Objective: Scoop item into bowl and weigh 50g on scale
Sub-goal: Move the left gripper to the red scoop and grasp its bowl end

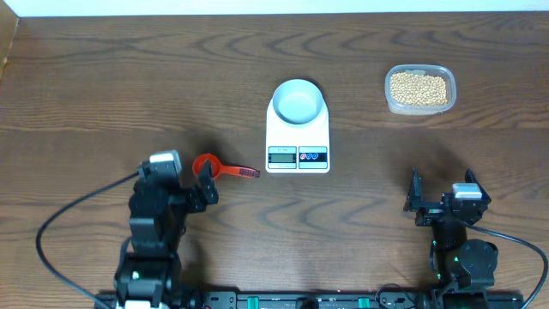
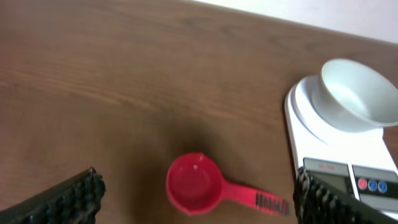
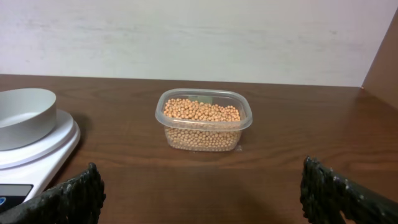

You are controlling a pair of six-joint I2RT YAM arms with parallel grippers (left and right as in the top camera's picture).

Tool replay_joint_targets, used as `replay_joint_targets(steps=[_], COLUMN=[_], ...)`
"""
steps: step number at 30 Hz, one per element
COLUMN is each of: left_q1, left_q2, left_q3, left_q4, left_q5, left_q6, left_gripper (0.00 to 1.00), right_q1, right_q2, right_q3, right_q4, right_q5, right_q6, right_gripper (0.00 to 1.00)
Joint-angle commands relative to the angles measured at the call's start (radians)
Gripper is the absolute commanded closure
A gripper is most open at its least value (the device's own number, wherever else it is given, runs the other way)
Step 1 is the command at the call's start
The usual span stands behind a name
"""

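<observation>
While left gripper (image 2: pixel 199 202) and right gripper (image 3: pixel 199 193) gape, red scoop (image 1: pixel 210 166) beside scale (image 1: pixel 298 136), beans (image 1: pixel 419 87) in tub (image 3: pixel 246 116)

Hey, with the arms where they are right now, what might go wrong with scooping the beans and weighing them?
1. The red scoop lies flat with a thin handle; the open left gripper may push it instead of gripping.
2. The beans fill the clear tub nearly to its rim, so digging may spill them or slide it.
3. The bowl just rests on the scale; a bump could shift it.
</observation>
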State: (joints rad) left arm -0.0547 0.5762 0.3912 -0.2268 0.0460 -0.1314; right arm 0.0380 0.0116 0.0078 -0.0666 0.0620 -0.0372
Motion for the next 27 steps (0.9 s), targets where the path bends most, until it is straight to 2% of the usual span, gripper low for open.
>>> replay_joint_targets(steps=[1, 3, 8, 15, 21, 27], left_q1=[0.004, 0.004, 0.004, 0.004, 0.004, 0.004], left_q2=[0.104, 0.154, 0.229, 0.233, 0.233, 0.233], left_q3=[0.130, 0.201, 0.342, 0.351, 0.351, 0.351], left_q4=[-0.076, -0.156, -0.285, -0.326, -0.306, -0.255], left_q5=[-0.019, -0.063, -0.064, -0.054, -0.023, -0.032], left_q6=[-0.024, -0.086, -0.095, -0.095, -0.182, -0.182], left_gripper=[0.01, 0.01, 0.01, 0.01, 0.01, 0.01], right_q1=[0.002, 0.002, 0.002, 0.002, 0.002, 0.002], right_q2=[-0.006, -0.006, -0.006, -0.006, -0.006, -0.006], right_q3=[-0.002, -0.002, -0.002, -0.002, -0.002, -0.002], right_q4=[-0.002, -0.001, -0.001, -0.001, -0.001, -0.002], right_q5=[0.011, 0.011, 0.011, 0.011, 0.011, 0.011], right_q6=[-0.009, -0.009, -0.009, -0.009, -0.009, -0.009], right_gripper=[0.01, 0.01, 0.01, 0.01, 0.01, 0.01])
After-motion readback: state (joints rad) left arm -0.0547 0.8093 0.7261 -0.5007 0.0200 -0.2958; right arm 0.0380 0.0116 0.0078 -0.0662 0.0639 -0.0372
